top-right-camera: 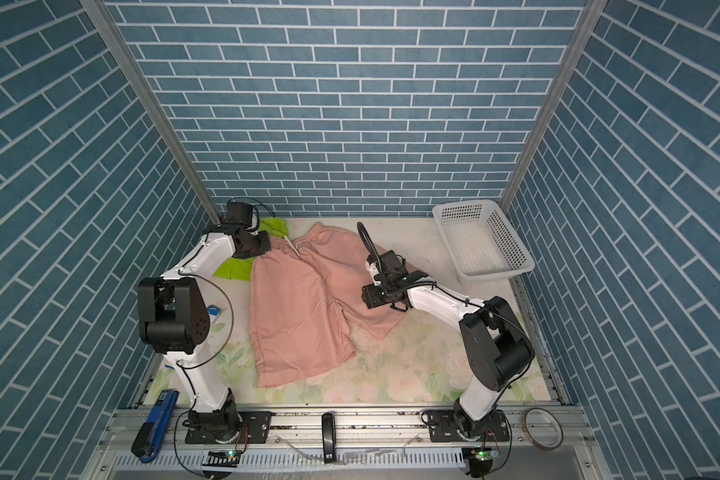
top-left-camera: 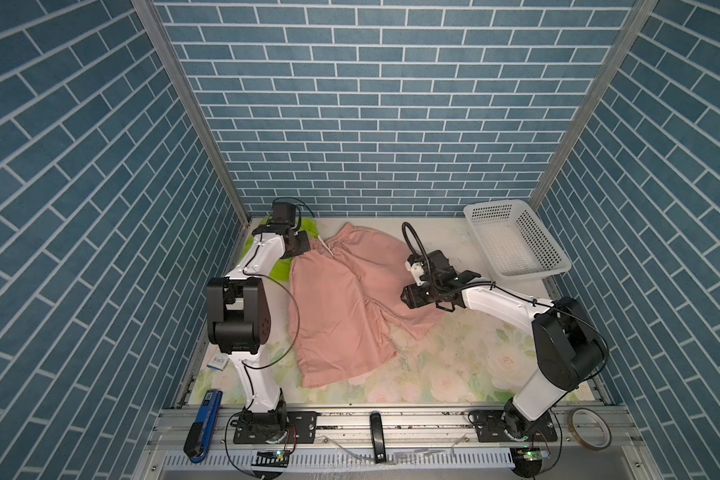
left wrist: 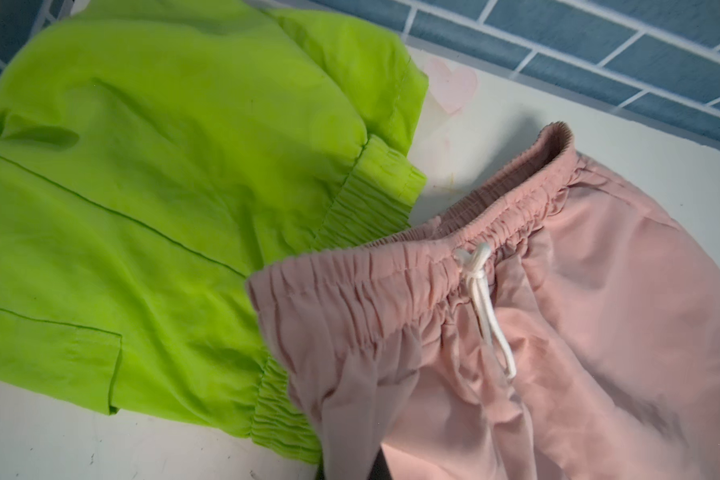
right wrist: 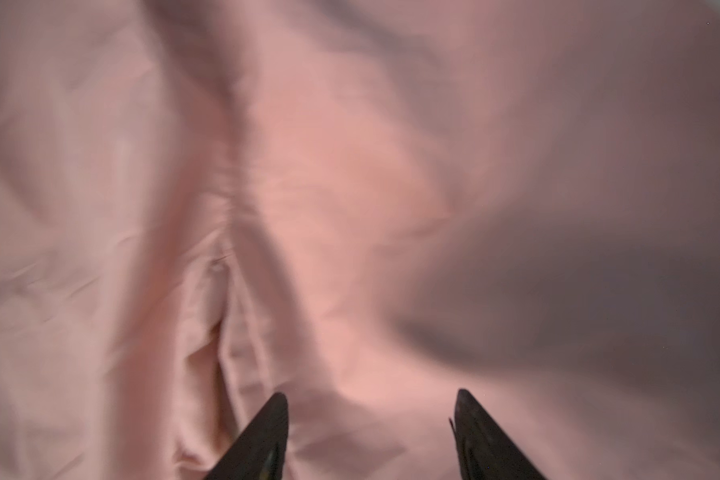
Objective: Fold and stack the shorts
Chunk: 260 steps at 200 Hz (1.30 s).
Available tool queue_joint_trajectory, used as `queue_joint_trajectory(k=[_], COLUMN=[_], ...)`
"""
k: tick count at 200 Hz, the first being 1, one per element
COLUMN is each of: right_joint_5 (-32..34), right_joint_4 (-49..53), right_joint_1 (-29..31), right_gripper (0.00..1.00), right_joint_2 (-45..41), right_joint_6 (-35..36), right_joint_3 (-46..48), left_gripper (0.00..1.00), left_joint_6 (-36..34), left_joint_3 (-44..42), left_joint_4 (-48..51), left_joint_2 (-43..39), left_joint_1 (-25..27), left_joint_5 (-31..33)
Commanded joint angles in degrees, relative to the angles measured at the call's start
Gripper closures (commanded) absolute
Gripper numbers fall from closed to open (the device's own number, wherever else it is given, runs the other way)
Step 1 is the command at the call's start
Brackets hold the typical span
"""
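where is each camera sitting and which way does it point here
Top views: high over the front edge, looking down at the table; left arm, right arm, pink shorts and white basket show.
Left wrist: on the left arm, looking down at green shorts and the pink waistband; no gripper part clearly shows.
Right wrist: on the right arm, close over pink fabric; right gripper fingertips show, apart.
Shared: every view shows the pink shorts; top views also catch the green shorts beside the left arm.
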<state>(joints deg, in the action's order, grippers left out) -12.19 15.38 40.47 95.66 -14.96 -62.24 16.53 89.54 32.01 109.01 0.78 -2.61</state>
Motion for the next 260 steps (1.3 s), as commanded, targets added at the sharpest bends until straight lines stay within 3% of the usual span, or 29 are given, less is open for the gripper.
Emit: queue_joint_trajectory(k=[1, 53, 76, 99, 130, 155, 196, 213, 249, 260], right_joint_5=[-10.83, -7.77, -7.26, -12.37, -14.97, -11.69, -8.66, -8.14, -2.76, -1.08], right_joint_4=[-1.64, 0.61, 1.41, 0.29, 0.05, 3.56, 6.70, 7.01, 11.21, 13.38], right_joint_1=[5.03, 9.98, 10.07, 10.13, 10.42, 10.65, 11.96, 12.08, 11.55, 10.58], right_gripper=[0.36, 0.37, 0.47, 0.56, 0.54, 0.44, 0.44, 0.55, 0.97, 1.00], right_joint_2=[-1.79, -1.19, -0.33, 0.96, 0.90, 0.65, 2.73, 3.48, 3.56, 3.98], right_joint_6=[1.10, -3.04, -2.97, -3.60, -4.57, -4.29, -4.01, -4.20, -3.03, -2.30], right_joint_3=[2.39, 7.62, 8.08, 7.70, 8.27, 8.20, 7.80, 7.23, 4.20, 2.61], left_gripper=[1.00, 1.00, 1.00, 1.00, 1.00, 1.00, 1.00, 1.00, 1.00, 1.00], left_joint_6=[0.86, 0.25, 0.63, 0.60, 0.60, 0.70, 0.80, 0.78, 0.78, 0.97], left_joint_3=[-1.31, -1.73, -2.25, -2.10, -2.17, -2.10, -2.35, -2.35, -2.53, -2.53], left_joint_4=[-0.67, -0.81, -1.31, -1.27, -1.17, -1.35, -1.42, -1.35, -1.42, -1.54], left_joint_2=[-1.70, -1.61, -2.14, -2.15, -1.94, -1.53, -1.54, -1.65, -1.70, -1.66], left_joint_1=[-1.37, -2.15, -2.97, -3.21, -3.32, -3.32, -3.32, -3.32, -3.31, -3.31], left_joint_5=[-0.19, 0.33, 0.16, 0.33, 0.33, -0.02, 0.06, 0.06, 0.00, -0.20])
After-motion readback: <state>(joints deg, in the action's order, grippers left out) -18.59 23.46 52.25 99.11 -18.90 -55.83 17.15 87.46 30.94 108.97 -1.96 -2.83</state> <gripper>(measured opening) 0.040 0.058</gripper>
